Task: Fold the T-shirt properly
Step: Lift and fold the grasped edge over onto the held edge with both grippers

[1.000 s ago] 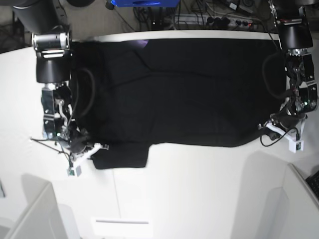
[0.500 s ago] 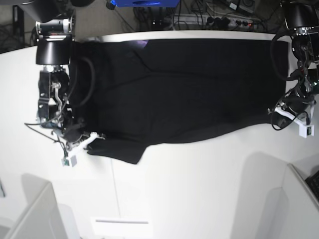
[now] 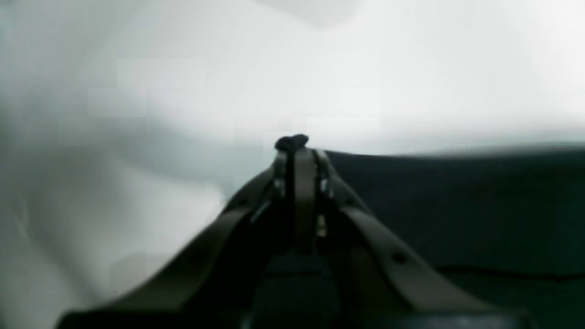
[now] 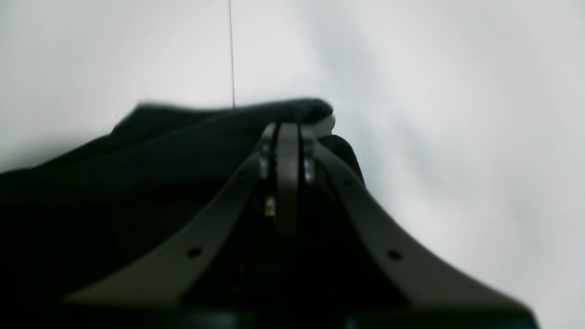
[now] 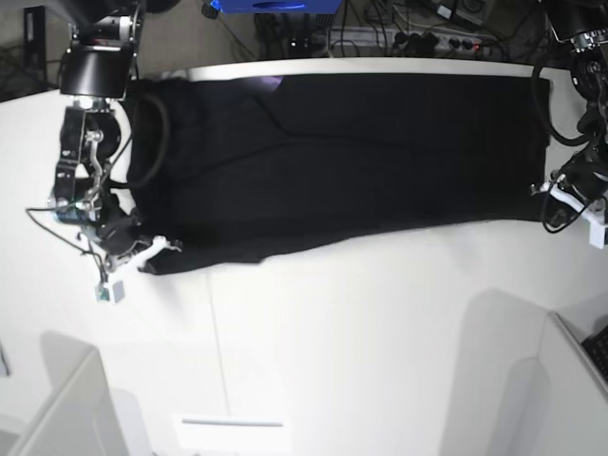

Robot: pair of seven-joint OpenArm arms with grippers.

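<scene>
The black T-shirt (image 5: pixel 342 161) lies stretched in a long band across the far half of the white table (image 5: pixel 361 351), plain side up. At its near left corner my right gripper (image 5: pixel 160 250) is shut on the hem. The right wrist view shows a fold of the T-shirt (image 4: pixel 137 173) bunched at the closed tips of that gripper (image 4: pixel 289 128). At the right edge of the cloth my left gripper (image 5: pixel 548 192) is shut on the T-shirt too. In the left wrist view a small nub of the T-shirt (image 3: pixel 457 205) pokes past the closed tips of that gripper (image 3: pixel 295 144).
Cables and a power strip (image 5: pixel 418 38) lie beyond the table's far edge, beside a blue object (image 5: pixel 275 6). White raised panels stand at the near left (image 5: pixel 57 408) and near right (image 5: pixel 570 389). A thin seam (image 5: pixel 217 351) runs across the tabletop.
Both grippers have moved outward and toward the far edge with the hem. The shirt is now pulled longer and narrower, and its near edge sits farther back.
</scene>
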